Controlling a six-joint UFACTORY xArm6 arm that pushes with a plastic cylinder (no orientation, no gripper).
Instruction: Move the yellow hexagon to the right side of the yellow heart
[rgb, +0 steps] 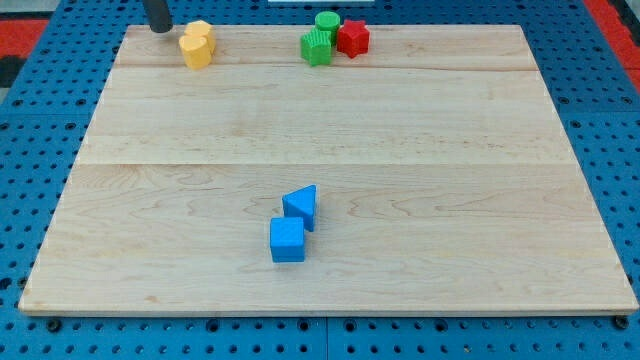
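Two blue blocks, a cube (287, 241) and a triangle (301, 206), touch near the lower centre of the wooden board (450, 200), which lies on blue pegboard (600, 120). Further back, top centre, two green blocks (319, 40) adjoin a red one (352, 38). Upper left, the yellow hexagon (200, 31) and yellow heart (196, 50) touch; my tip (159, 29) stands just left of them. No pincer fitted.

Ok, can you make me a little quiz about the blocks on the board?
1. True or false: the two blue blocks touch each other.
2. What colour is the block right of the two green ones? A red, B yellow, C blue.
3. Fill in: my tip is just to the view's ____ of the yellow blocks.

Key: 1 true: blue cube, blue triangle. 2 A: red block, green blocks. 3 left: my tip, yellow blocks.
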